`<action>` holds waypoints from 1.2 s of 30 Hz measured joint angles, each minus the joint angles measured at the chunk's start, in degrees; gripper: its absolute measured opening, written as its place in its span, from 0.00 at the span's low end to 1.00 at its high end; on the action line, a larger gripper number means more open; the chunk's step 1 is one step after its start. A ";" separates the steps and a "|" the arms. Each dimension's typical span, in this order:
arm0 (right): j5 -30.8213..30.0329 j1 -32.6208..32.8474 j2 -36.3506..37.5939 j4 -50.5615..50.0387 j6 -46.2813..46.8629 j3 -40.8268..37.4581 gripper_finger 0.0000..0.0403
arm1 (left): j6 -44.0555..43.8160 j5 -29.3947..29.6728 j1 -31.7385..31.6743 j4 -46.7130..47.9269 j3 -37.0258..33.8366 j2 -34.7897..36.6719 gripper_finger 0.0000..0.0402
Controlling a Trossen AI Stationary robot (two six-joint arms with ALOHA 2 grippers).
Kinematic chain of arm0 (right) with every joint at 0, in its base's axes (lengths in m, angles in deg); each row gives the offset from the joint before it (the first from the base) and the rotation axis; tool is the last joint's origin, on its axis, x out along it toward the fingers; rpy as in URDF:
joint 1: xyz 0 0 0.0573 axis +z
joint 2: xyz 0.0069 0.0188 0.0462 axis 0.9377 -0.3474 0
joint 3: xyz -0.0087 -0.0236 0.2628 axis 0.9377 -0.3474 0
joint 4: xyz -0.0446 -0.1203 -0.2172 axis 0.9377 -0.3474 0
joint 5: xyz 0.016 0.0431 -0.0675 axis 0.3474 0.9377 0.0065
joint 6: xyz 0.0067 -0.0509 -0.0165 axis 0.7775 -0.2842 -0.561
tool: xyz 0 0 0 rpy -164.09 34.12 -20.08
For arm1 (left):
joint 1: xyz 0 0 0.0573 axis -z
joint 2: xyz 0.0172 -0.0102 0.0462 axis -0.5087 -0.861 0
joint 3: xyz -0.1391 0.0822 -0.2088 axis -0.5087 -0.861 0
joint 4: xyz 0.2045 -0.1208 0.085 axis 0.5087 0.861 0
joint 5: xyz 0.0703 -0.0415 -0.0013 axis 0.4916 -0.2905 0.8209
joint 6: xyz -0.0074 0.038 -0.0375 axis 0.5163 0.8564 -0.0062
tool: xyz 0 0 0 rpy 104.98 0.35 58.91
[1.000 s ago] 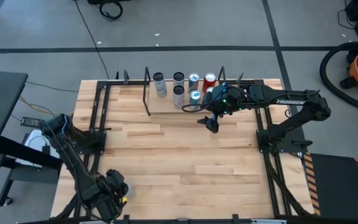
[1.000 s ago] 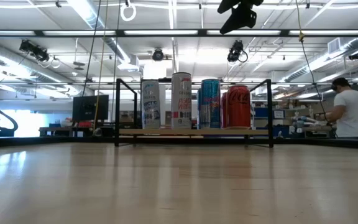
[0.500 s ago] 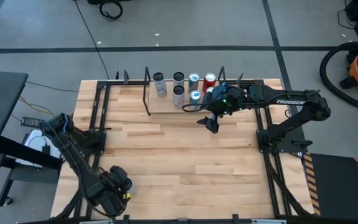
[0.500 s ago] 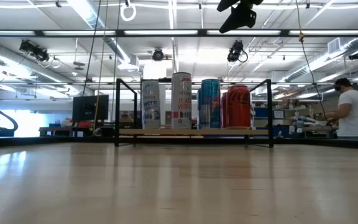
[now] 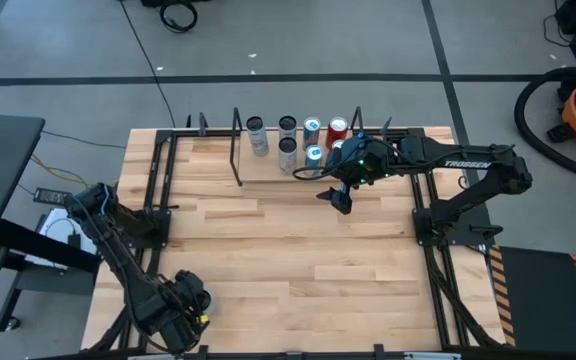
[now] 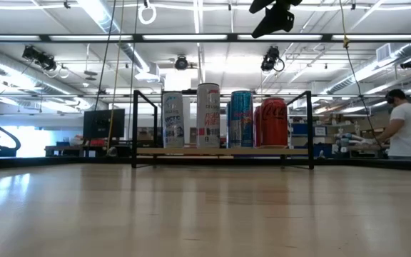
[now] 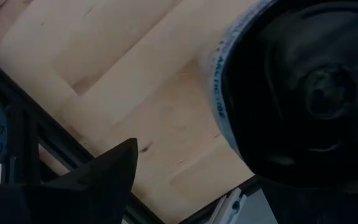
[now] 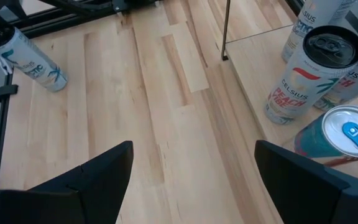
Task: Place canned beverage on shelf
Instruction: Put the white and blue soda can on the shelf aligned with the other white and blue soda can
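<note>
High view: the shelf (image 5: 268, 172) sits at the far middle of the wooden surface (image 5: 288, 260), with a group of cans (image 5: 288, 150) standing on its board. The right hand (image 5: 340, 200) hovers just in front of the shelf's right end. The left hand (image 5: 183, 300) is at the surface's near left corner.

Low view: the cans (image 6: 220, 118) stand upright in a row between the black wire frames. A person (image 6: 405, 128) stands far off in the room, at the right.

Left wrist view: a white can (image 7: 272, 93) fills the right part of the frame, dark top toward the camera, beside one finger (image 7: 104, 174). I cannot tell whether the left hand grips it.

Right wrist view: the right hand (image 8: 194, 149) has its fingers apart, holding nothing, above bare wood. The white can (image 8: 33, 62) stands upright at the far corner.
</note>
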 joint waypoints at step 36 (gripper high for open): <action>2.58 0.00 0.00 0.31 0.88 0.00 0.86 | 3.61 1.34 -2.21 -5.23 -6.32 -2.05 0.78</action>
